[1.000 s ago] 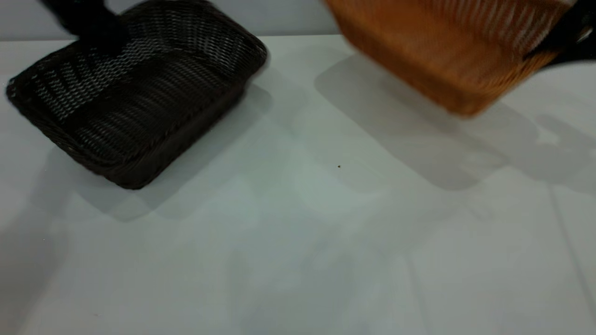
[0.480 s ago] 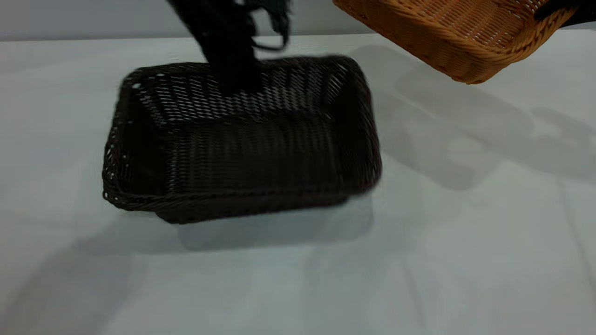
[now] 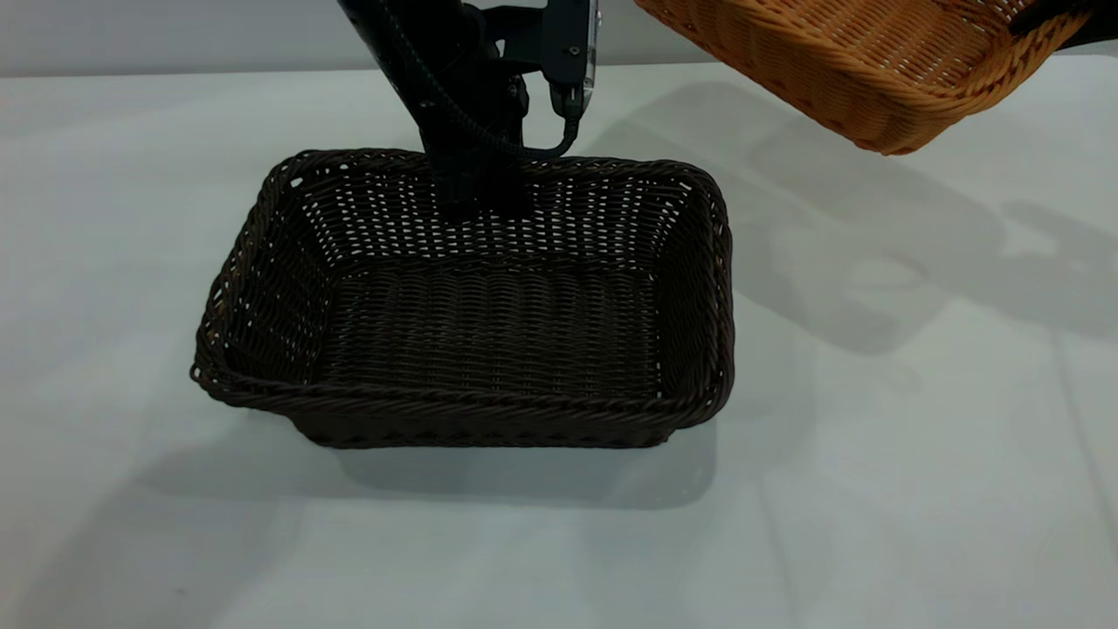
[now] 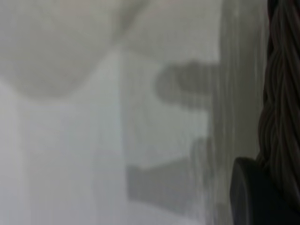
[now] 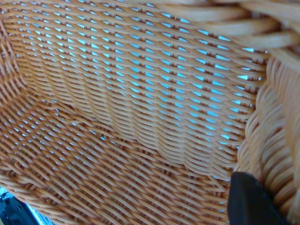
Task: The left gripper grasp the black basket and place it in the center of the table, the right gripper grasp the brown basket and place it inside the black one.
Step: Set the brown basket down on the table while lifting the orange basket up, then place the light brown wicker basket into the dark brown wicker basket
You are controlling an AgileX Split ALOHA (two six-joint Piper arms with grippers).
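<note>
The black basket (image 3: 489, 332) sits upright on the pale table (image 3: 873, 489), near its middle. My left gripper (image 3: 476, 179) comes down from above and is shut on the basket's far braided rim. In the left wrist view the dark rim (image 4: 281, 93) runs beside one black finger (image 4: 248, 197). The brown basket (image 3: 865, 61) hangs tilted in the air at the upper right, above the table and apart from the black one. My right gripper (image 3: 1048, 17) is shut on its rim at the top right corner. The right wrist view shows the brown weave (image 5: 122, 108) and one black finger (image 5: 251, 199) against the rim.
A grey wall (image 3: 175, 35) runs behind the table's far edge. Basket and arm shadows (image 3: 873, 262) fall on the tabletop at the right. The table's front and both sides are bare.
The black basket has moved right from the far left to the table's middle, turned square and settled. The brown basket has risen and holds nearly still at the upper right.
</note>
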